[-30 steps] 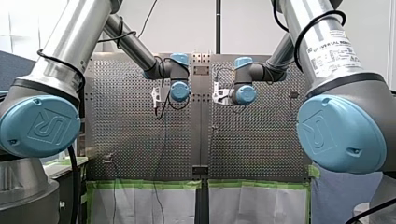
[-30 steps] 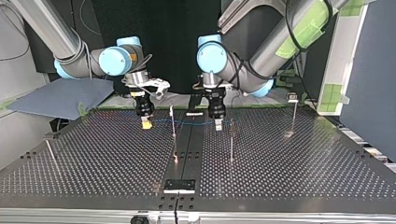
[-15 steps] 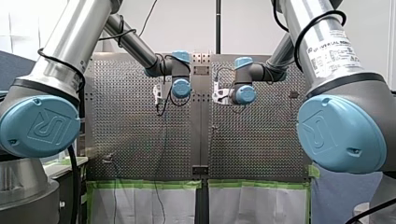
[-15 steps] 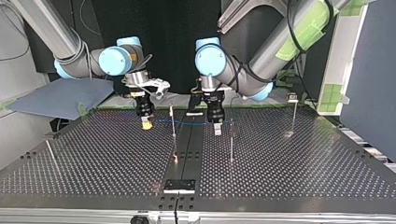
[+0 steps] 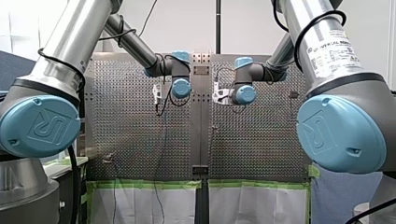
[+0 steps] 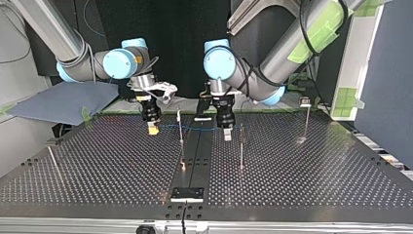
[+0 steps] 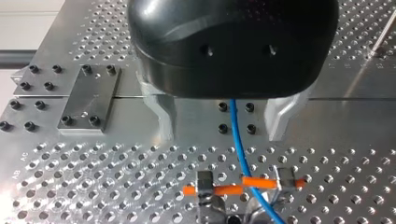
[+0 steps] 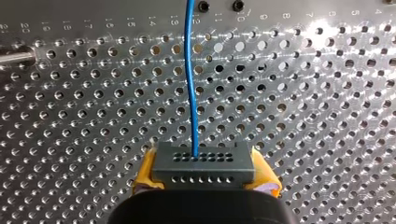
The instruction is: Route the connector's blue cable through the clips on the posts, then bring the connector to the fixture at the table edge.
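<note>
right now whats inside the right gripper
The connector, clamped between the right gripper's yellow pads, with the cable leading out of it. The connector's rear is hidden by the gripper body.

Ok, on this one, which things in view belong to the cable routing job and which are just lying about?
Job: blue cable; connector in my right tool; my left tool, open around the cable; posts with clips; black plate at the table edge, probably the fixture.
Lying about: dark blue sheet beside the table; green tape.

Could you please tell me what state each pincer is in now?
Left pincer: open; the blue cable runs between its jaws.
Right pincer: shut on the connector.
</note>
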